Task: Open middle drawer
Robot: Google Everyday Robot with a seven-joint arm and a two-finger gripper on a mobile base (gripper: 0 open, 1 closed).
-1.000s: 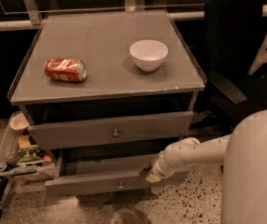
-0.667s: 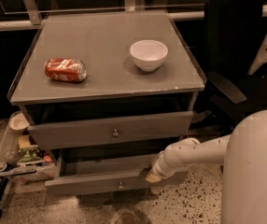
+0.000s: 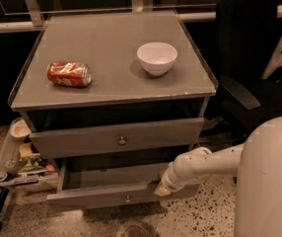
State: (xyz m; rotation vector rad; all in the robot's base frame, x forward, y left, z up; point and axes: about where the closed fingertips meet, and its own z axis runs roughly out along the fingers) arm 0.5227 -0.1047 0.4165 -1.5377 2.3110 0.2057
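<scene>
The drawer has come out a little further since a second ago, and the arm with it; the things on top sit just as they did. Closest to me, the robot's pale arm (image 3: 205, 163) reaches left and down over the speckled floor (image 3: 205, 218). Its pincer (image 3: 160, 189) rests at the top edge of the lower drawer front, right of that drawer's knob (image 3: 127, 199). Whether the pincer is spread or closed there I cannot tell.

I take this lower front to be the middle drawer (image 3: 91, 197). It stands well out from the cabinet with its inside showing, so by my reckoning the opening is largely done, and the slight outward motion suggests the pull is still going on. Just above, the upper drawer (image 3: 82, 141) is shut.

Farther up, the grey surface (image 3: 111, 38) carries a red can (image 3: 69, 74) lying on its side at the left and a white bowl (image 3: 157, 58) upright at the right, well apart. A low stand of clutter (image 3: 17, 164) sits left of the cabinet. A black office chair (image 3: 244, 43) stands to the right, and a pale rail (image 3: 13, 27) runs along the dark back.
</scene>
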